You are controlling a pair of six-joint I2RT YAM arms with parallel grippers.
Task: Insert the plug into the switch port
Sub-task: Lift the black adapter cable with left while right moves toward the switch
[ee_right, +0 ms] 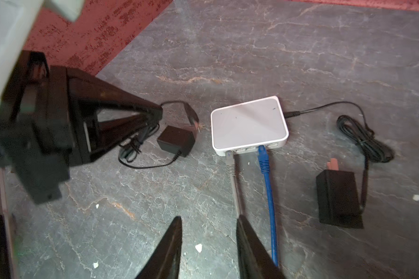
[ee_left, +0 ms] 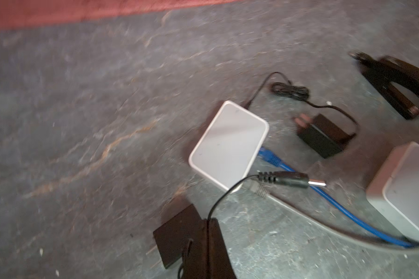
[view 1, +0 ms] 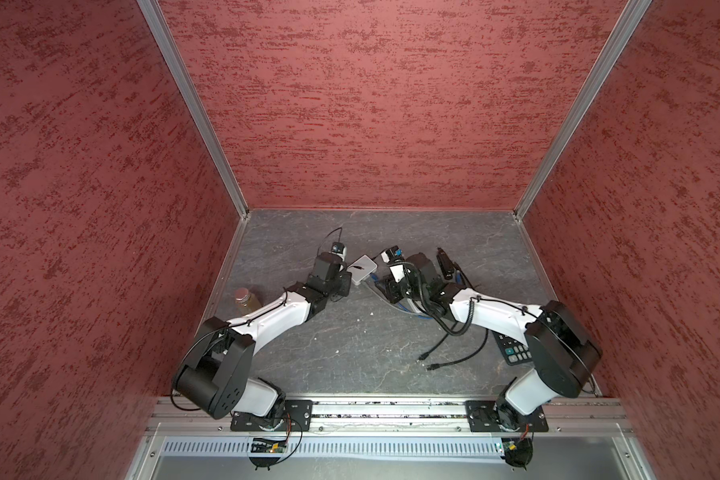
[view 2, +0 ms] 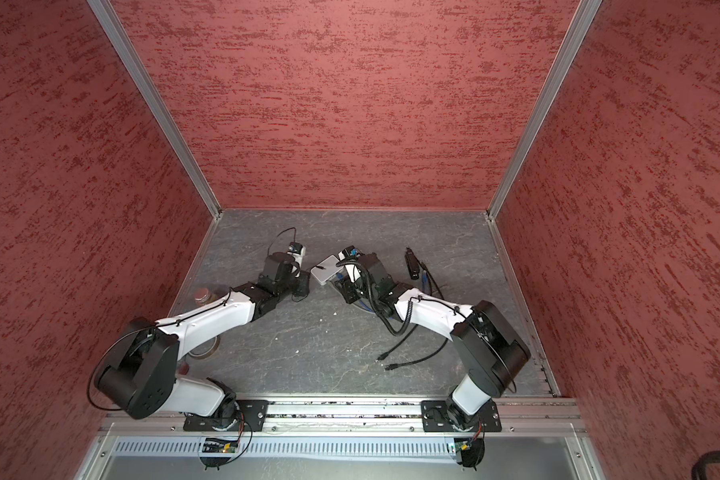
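Setting: red textured walls on three sides, with a grey veined bench [view 1: 350,340] as the floor of the cell.
Left arm [view 1: 267,316]: rises from its base on the near rail with the elbow lifted outward. The forearm angles in toward the middle and the wrist is bent down just left of the switch.
Left gripper [ee_left: 208,224]: clenched on a thin black cord [ee_left: 228,193], which loops out from between the pressed-together fingers.
Plug [ee_left: 283,180]: a black barrel plug with a metal tip, at the free end of that cord. In the left wrist view it shows just beside the near corner of the switch, tip pointing away from the switch body. Its height over the bench cannot be told.
Switch [ee_right: 249,123]: a small white box flat on the bench, mid-field between the two wrists in both top views.
Ports [ee_right: 249,148]: a row on the side facing the right gripper. A grey cable [ee_right: 231,169] and a blue cable [ee_right: 267,183] are seated in two of them.
Right arm [view 1: 495,311]: mirrors the left, with a high elbow, the forearm reaching inward and the wrist tipped down.
Right gripper [ee_right: 208,241]: jaws apart and well above the bench. The grey cable runs under one finger and the blue cable lies just beside it.
Adapters: one black adapter [ee_right: 177,141] lies near the left gripper. Another adapter [ee_right: 336,198] lies on the switch's other side, its lead entering the switch's end.
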